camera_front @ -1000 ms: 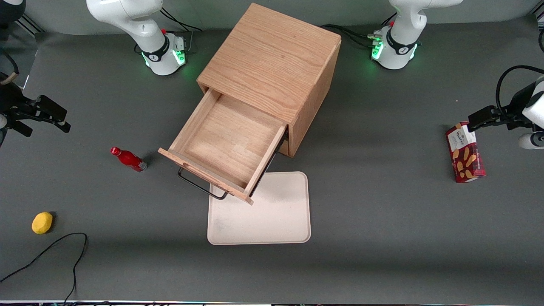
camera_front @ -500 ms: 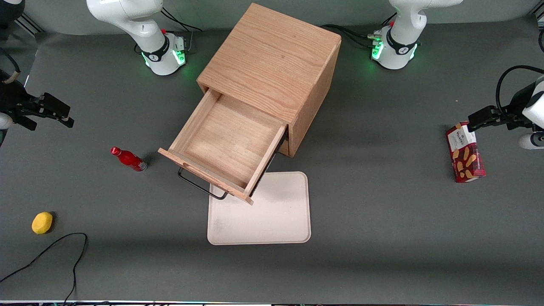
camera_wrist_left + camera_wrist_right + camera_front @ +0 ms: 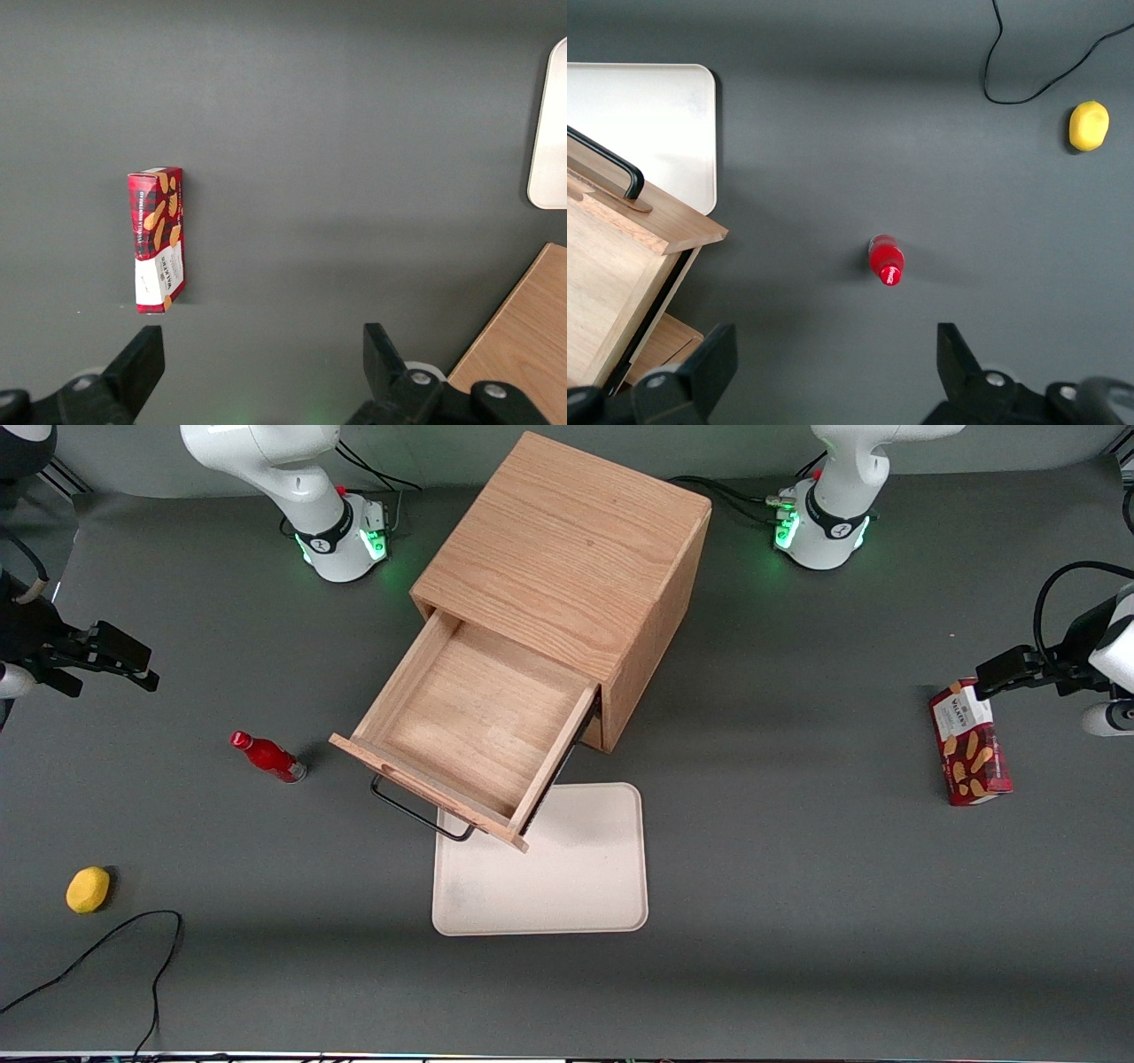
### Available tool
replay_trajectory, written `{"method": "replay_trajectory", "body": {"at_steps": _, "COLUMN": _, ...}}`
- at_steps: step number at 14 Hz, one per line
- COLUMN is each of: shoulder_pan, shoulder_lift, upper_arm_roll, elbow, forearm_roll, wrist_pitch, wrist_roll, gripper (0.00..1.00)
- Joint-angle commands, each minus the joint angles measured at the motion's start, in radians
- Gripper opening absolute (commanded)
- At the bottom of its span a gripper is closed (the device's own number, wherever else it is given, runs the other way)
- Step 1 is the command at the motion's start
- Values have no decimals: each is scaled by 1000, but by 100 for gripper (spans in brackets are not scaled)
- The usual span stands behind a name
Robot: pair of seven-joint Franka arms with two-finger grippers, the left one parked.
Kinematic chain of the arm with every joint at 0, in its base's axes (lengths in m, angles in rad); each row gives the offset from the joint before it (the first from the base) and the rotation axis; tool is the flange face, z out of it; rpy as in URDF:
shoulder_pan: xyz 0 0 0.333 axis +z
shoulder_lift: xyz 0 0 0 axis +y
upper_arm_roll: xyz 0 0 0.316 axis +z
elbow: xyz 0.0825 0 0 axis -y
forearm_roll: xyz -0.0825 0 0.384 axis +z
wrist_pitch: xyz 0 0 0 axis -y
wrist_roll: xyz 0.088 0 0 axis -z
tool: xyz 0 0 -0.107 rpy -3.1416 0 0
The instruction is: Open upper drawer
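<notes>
The upper drawer (image 3: 474, 726) of the oak cabinet (image 3: 567, 558) stands pulled far out and is empty inside. Its long black bar handle (image 3: 416, 815) hangs over the edge of the white tray. The drawer's corner and handle also show in the right wrist view (image 3: 620, 230). My gripper (image 3: 124, 664) is open and empty, high above the table at the working arm's end, well away from the drawer. In its wrist view its fingers (image 3: 713, 363) stand wide apart over bare mat. The bottom drawer is hidden under the upper one.
A red bottle (image 3: 267, 756) stands beside the drawer toward the working arm's end. A yellow lemon (image 3: 88, 889) and a black cable (image 3: 106, 948) lie nearer the camera there. A white tray (image 3: 567, 868) lies in front of the cabinet. A biscuit box (image 3: 969, 742) lies at the parked arm's end.
My gripper has drifted slightly farther from the front camera and a little toward the cabinet. The drawer and the other things have not moved.
</notes>
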State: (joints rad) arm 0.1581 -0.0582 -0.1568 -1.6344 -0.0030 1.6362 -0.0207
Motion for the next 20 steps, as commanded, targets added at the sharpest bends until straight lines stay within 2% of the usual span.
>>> {"method": "replay_trajectory", "body": {"at_steps": 1, "shoulder_pan": 3, "shoulder_lift": 4, "upper_arm_roll": 0, "elbow": 11, "forearm_roll": -12, "wrist_pitch": 1, "wrist_roll": 28, "gripper": 100}}
{"method": "replay_trajectory", "body": {"at_steps": 8, "shoulder_pan": -46, "shoulder_lift": 4, "upper_arm_roll": 23, "elbow": 13, "forearm_roll": -11, "wrist_pitch": 1, "wrist_roll": 28, "gripper": 100}}
{"method": "replay_trajectory", "body": {"at_steps": 20, "shoulder_pan": -17, "shoulder_lift": 8, "upper_arm_roll": 20, "elbow": 13, "forearm_roll": -20, "wrist_pitch": -1, "wrist_roll": 24, "gripper": 100}}
